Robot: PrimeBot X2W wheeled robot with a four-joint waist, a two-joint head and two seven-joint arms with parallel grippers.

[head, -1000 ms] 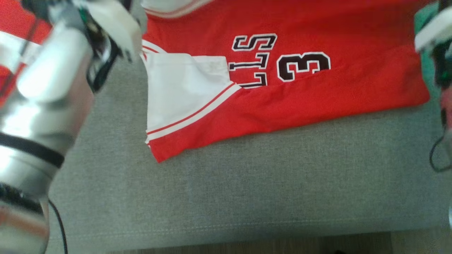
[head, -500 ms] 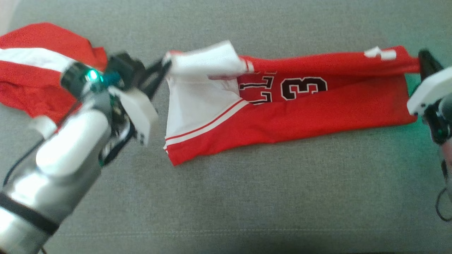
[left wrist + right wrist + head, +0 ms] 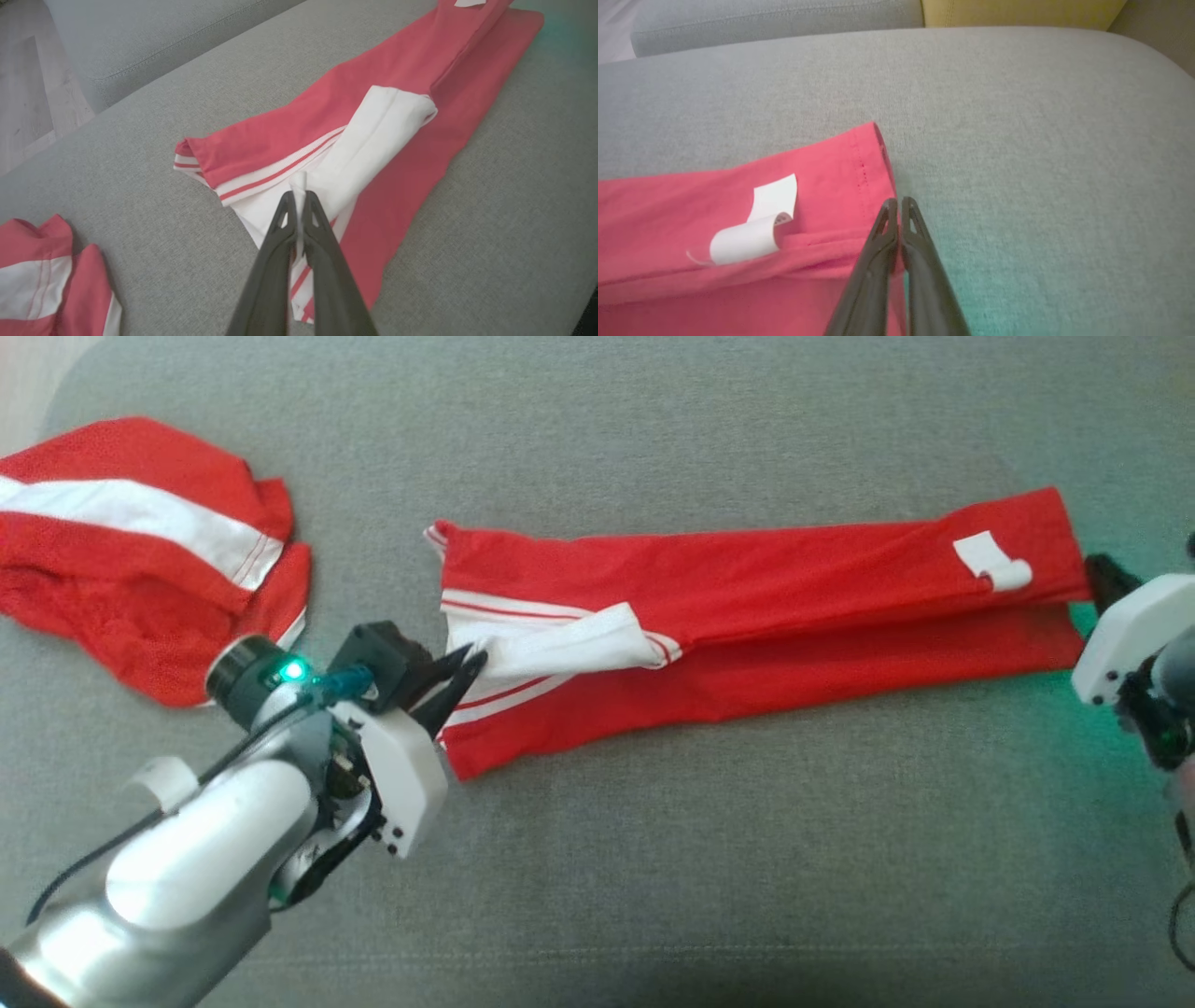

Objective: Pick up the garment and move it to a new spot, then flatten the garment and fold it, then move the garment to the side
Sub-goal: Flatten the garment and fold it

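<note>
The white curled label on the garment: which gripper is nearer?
Right. The right gripper is closed at the hem beside the label; the left gripper holds the garment at its far end.

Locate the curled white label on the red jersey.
In the head view the curled white label lies at the right end of the folded red jersey, just left of the right pincer.

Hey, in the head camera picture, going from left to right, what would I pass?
Crumpled red and white garment → left gripper → folded red jersey → white label → right gripper.
</note>
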